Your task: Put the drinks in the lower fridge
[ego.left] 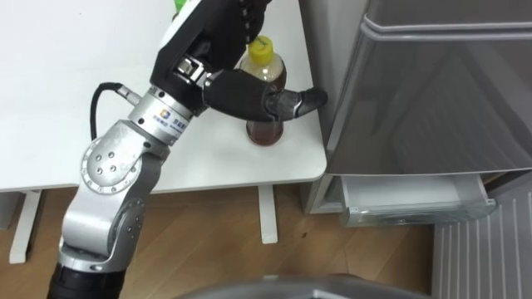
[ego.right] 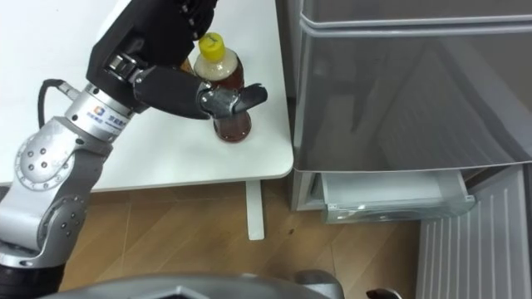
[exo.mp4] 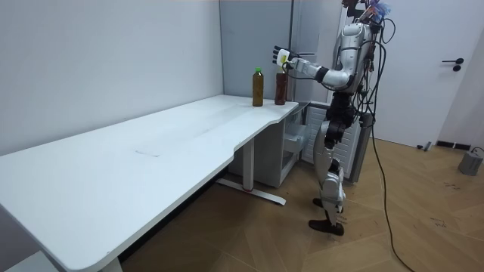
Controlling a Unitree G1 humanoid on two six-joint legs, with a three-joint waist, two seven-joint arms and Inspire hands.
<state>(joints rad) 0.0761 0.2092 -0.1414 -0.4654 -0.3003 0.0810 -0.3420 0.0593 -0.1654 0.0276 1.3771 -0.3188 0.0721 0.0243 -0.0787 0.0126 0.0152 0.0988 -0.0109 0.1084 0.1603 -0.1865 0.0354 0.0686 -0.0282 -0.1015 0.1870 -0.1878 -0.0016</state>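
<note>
A tea bottle with a yellow cap [ego.left: 268,83] stands upright near the right corner of the white table [ego.left: 100,124], close to the fridge. My left hand [ego.left: 237,87] is at this bottle and open. Its thumb [ego.left: 295,101] reaches straight across the bottle's front, and its fingers are spread up by the cap. In the room view the left hand [exo.mp4: 281,55] hovers over that bottle [exo.mp4: 280,87]. A second tea bottle with a green cap [exo.mp4: 258,87] stands just beside it, farther along the table.
The grey fridge [ego.left: 432,83] stands right of the table, and its lower drawer [ego.left: 407,199] is pulled out near the floor. I stand at the table's end, beside the fridge. A white table leg [ego.left: 268,214] stands below the corner.
</note>
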